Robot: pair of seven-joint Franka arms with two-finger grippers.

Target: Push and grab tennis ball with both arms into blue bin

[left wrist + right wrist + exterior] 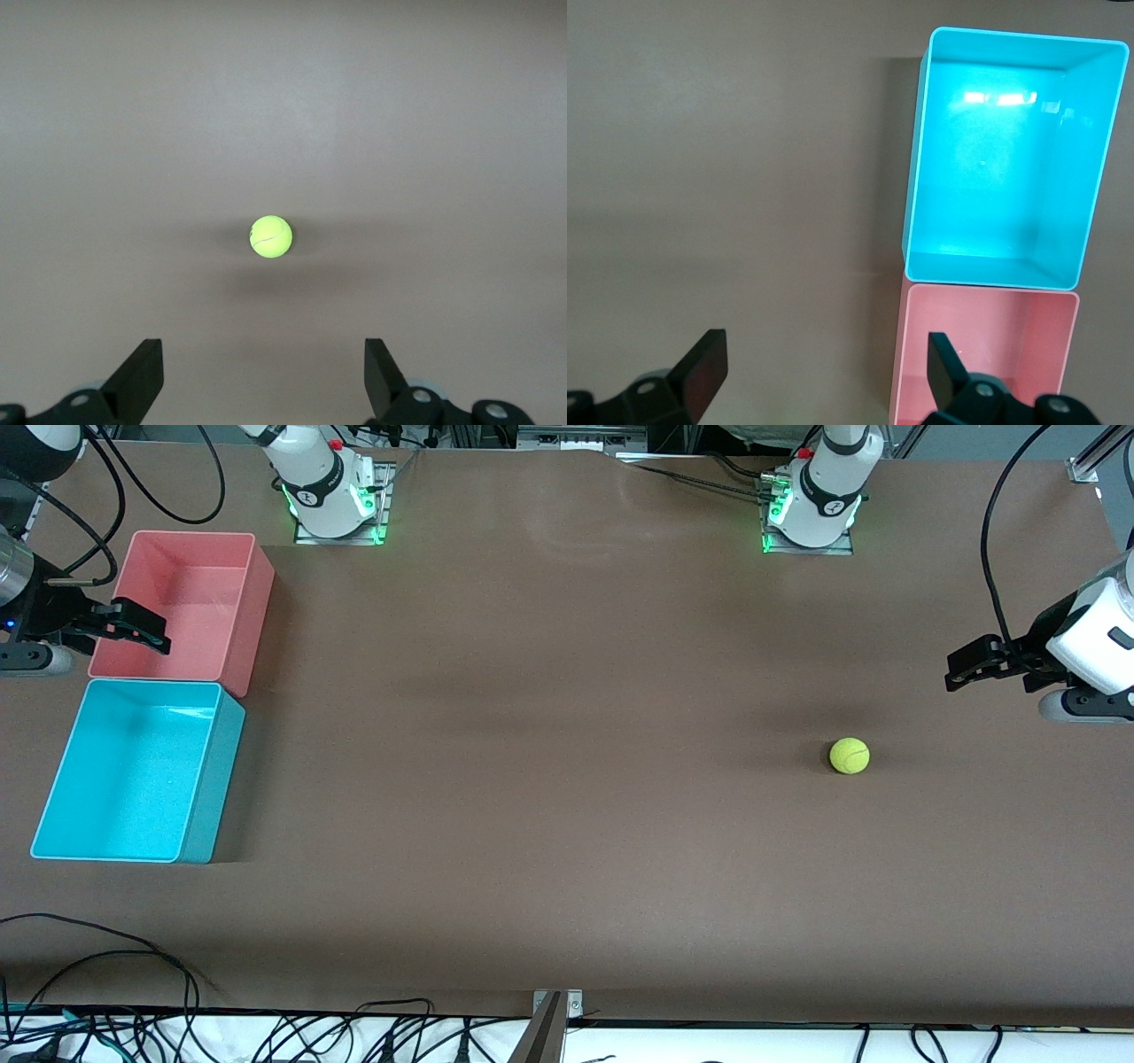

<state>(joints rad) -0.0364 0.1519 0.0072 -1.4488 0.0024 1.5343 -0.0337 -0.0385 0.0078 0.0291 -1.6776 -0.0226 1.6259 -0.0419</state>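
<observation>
The tennis ball (849, 755) lies on the brown table toward the left arm's end; it also shows in the left wrist view (270, 236). My left gripper (952, 671) is open and empty, up in the air beside the ball and apart from it; its fingers frame the table in the left wrist view (263, 354). The blue bin (213, 779) stands empty at the right arm's end and shows in the right wrist view (921, 159). My right gripper (159, 633) is open and empty over the pink bin's inner edge.
The pink bin (252, 620) stands empty, touching the blue bin and farther from the front camera; it also shows in the right wrist view (992, 288). Black cables (292, 1036) hang along the table's front edge. Bare brown table lies between the ball and the bins.
</observation>
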